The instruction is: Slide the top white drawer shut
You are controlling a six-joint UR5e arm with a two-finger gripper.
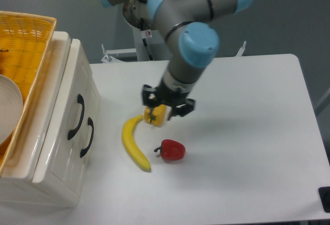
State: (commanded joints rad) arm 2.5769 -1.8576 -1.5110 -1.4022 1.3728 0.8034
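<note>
Top drawer [77,113] sits flush in the white cabinet [56,184] at the surface's [247,132] left edge, its black handle [76,117] facing right. The gripper [166,106] hangs over the yellow pepper [155,116], fingers spread. Banana [133,142] and red pepper [171,150] lie near the middle.

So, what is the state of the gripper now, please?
Gripper: above the yellow pepper, holding nothing visible; open.

Grey tubular arm [181,6] w/ light-blue joint caps, black gripper [166,104] at tip.
</note>
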